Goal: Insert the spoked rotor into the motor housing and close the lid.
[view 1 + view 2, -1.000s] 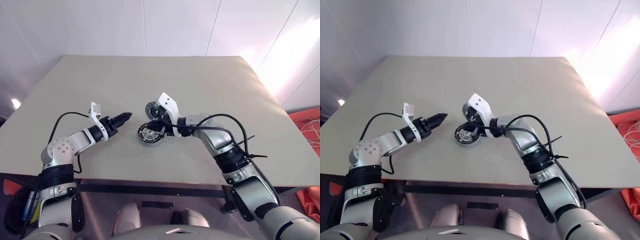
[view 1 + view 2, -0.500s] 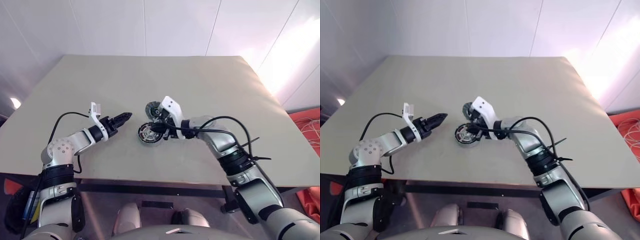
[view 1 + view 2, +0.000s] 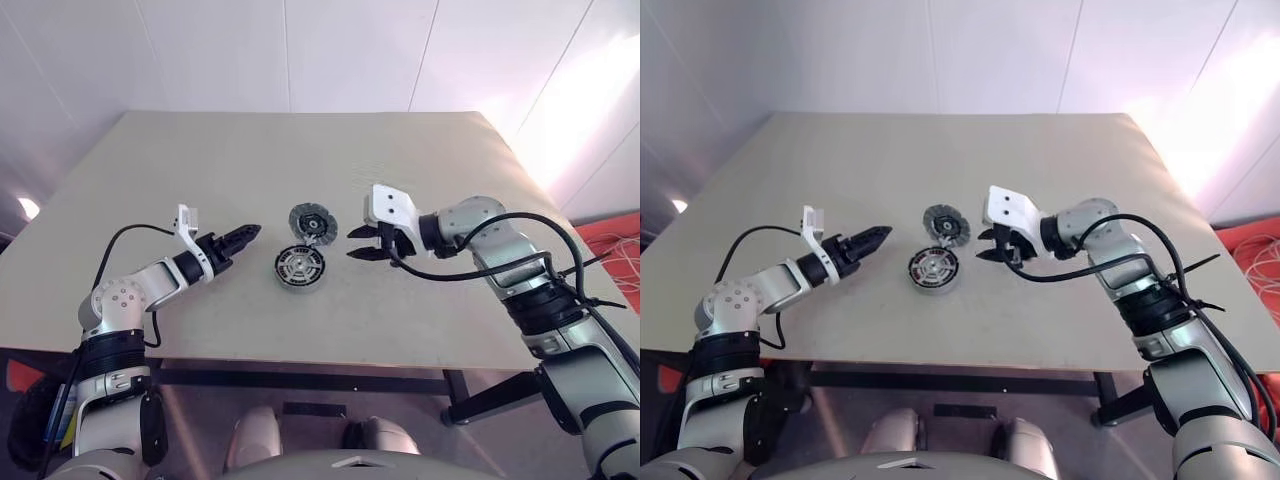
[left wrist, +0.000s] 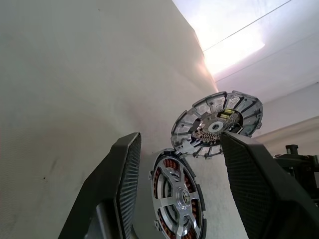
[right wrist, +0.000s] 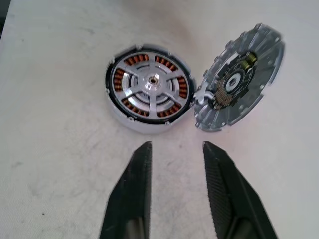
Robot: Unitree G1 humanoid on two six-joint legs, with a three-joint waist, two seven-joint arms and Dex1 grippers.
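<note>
The motor housing [image 5: 121, 115] lies on the table with the spoked rotor [image 5: 150, 88] seated inside it, silver hub up and reddish-brown windings showing around it. The lid [image 5: 240, 79] stands swung back from the housing's far edge, joined to it and tilted, its inner face showing. My right gripper [image 3: 353, 244] hovers just right of the housing, open, with nothing between its fingers [image 5: 135, 189]. My left gripper [image 3: 252, 233] hangs open to the left of the housing, pointing at it and apart from it; its wrist view shows the rotor [image 4: 178, 199] and lid [image 4: 219, 122].
The beige table [image 3: 450, 160] stretches wide around the housing. Its front edge runs close below my arms. An orange heap with white cords [image 3: 615, 240] lies on the floor off the table's right side.
My right gripper has drawn back from the housing to the right and upward, rolled, and gone from shut to open. The housing, lid and left arm have stayed put.
</note>
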